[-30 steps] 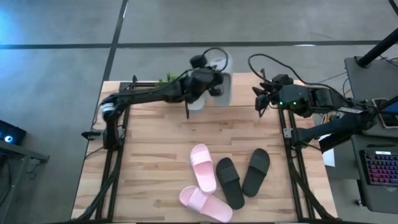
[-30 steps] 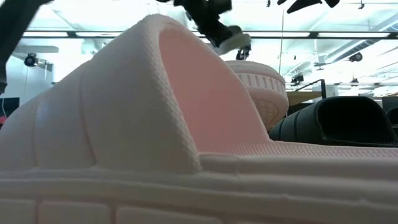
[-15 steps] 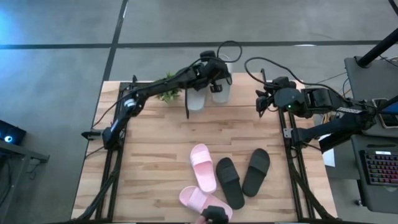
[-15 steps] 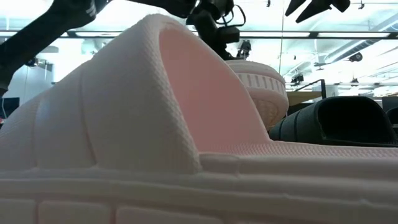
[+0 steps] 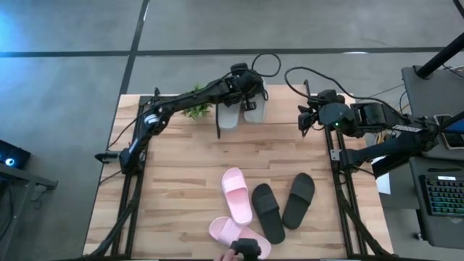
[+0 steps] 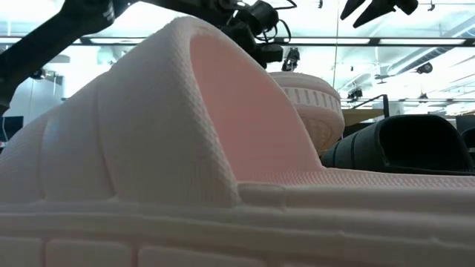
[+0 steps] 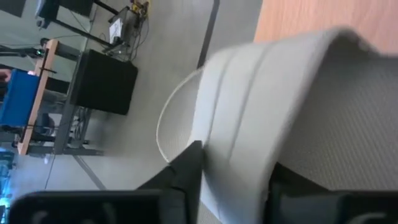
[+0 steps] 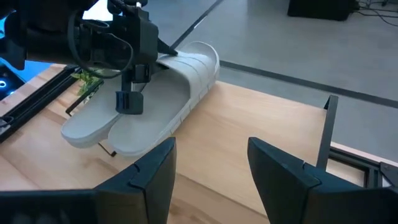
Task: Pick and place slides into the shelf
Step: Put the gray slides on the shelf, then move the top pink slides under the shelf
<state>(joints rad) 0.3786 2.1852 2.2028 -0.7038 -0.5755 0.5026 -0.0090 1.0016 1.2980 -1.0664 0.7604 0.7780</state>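
Two grey-green slides lie side by side at the table's far edge, one [image 5: 228,114] free on its sole and one [image 5: 255,109] under my left gripper [image 5: 249,81], which is opening on its strap. They rest on light wood; a thin black leg [image 5: 219,127] shows beside them, but I cannot tell the shelf's board from the tabletop. Both show in the right wrist view, the free slide [image 8: 93,127] and the one under my left gripper. Two pink slides [image 5: 237,194] [image 5: 233,235] and two black slides [image 5: 268,212] [image 5: 299,199] lie near the front. My right gripper [image 8: 211,168] is open and empty at the far right. My left gripper has the wide strap [image 7: 242,137] of the slide under it between its two fingers, one finger [image 7: 186,174] on the strap's outer side and the other [image 7: 298,186] on its inner side over the footbed. The fingers slant down toward the far edge. The slide's sole lies on the wood beside the other grey-green slide.
A small green plant [image 5: 194,94] stands left of the grey-green slides. A person's hand with a dark object [image 5: 243,251] shows at the near edge by the front pink slide, which fills the low view [image 6: 185,148]. Bare wood lies between the two groups of slides.
My left gripper has moved down with the grey-green slide, which has come to lie beside the other one. A person's hand with a dark object has come in at the near edge.
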